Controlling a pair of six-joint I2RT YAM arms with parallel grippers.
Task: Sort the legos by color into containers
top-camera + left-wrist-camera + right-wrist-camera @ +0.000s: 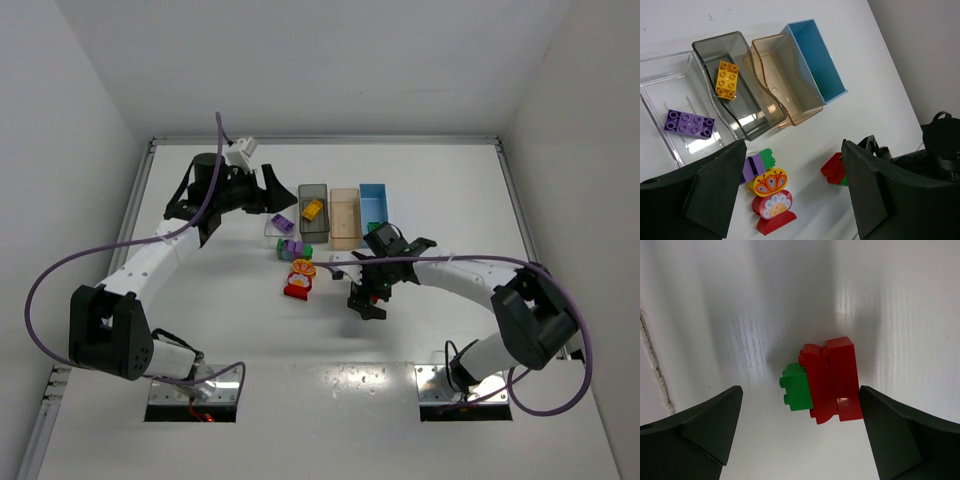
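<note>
The right gripper (800,390), fingers spread, is hovering over a red brick (835,375) touching a green brick (797,389) on the table (740,315). The left gripper (792,160), likewise spread and empty, is hanging beside the clear bin (660,95) containing a purple brick (689,123); the grey bin (747,122) is holding a yellow-orange brick (726,80).

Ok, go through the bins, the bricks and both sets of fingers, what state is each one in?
Clear bin: holds one purple brick.
Smoky grey bin: holds one yellow-orange brick.
Tan bin: empty.
Light blue bin: a green piece inside, mostly hidden.
Red and green bricks: joined, loose on the table.
Mixed brick cluster: loose on the table, unsorted.
Left fingers: open, empty.
Right fingers: open, empty, over the red and green bricks.
</note>
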